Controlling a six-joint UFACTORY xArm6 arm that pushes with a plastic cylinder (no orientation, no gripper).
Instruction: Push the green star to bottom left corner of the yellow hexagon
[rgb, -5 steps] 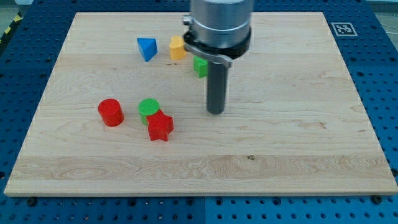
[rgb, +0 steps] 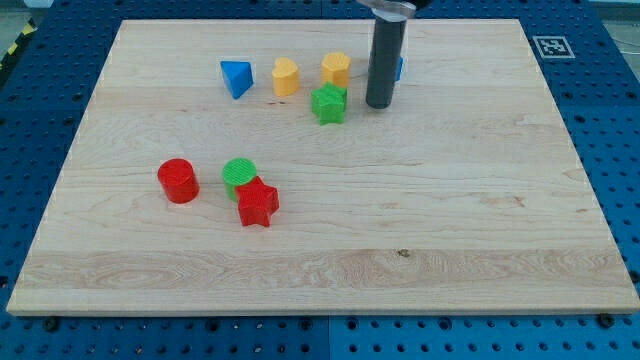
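Wooden board (rgb: 480, 200): green star (rgb: 328, 103) upright, my tip (rgb: 378, 105) just right.

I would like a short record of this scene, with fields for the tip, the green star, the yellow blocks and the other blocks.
tip: my tip is right of the green star, not touching
yellow blocks: yellow hexagon just above the star; another yellow block to its left
blue: blue triangle; a blue block mostly hidden behind the rod
lower left group: red cylinder, green cylinder, red star
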